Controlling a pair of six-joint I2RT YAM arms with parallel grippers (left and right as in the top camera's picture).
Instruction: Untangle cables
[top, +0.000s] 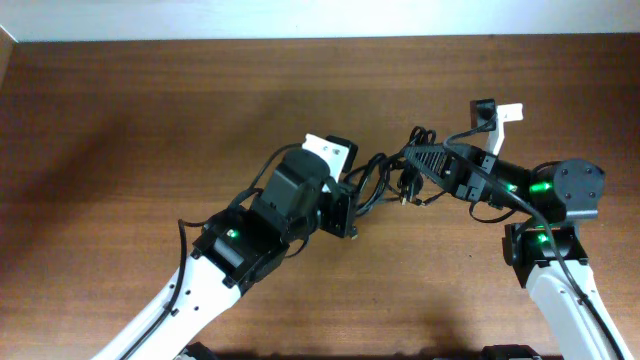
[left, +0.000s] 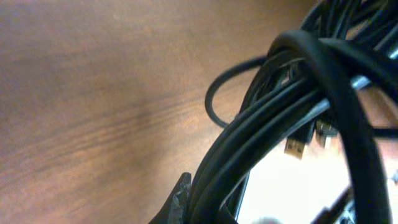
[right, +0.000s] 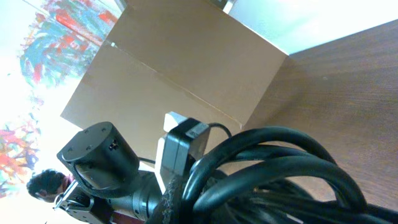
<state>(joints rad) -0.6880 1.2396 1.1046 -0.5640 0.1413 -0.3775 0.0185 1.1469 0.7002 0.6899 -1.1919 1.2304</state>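
The black cables (top: 398, 172) hang as one tangled bundle between my two grippers, above the middle of the brown table (top: 150, 110). My left gripper (top: 352, 205) is shut on the bundle's left loops; its wrist view shows several black strands (left: 267, 130) running past one fingertip (left: 180, 199), with two yellowish-tipped plugs (left: 297, 147) dangling behind. My right gripper (top: 418, 160) is shut on the bundle's right side; its wrist view shows thick loops (right: 273, 168) bulging out of the jaws (right: 205, 199). A plug end (top: 408, 196) hangs under the bundle.
The left arm (top: 230, 250) reaches in from the bottom left, the right arm (top: 550, 220) from the right edge. The left arm's wrist (right: 99, 155) shows in the right wrist view. A brown board (right: 174, 68) stands behind the table.
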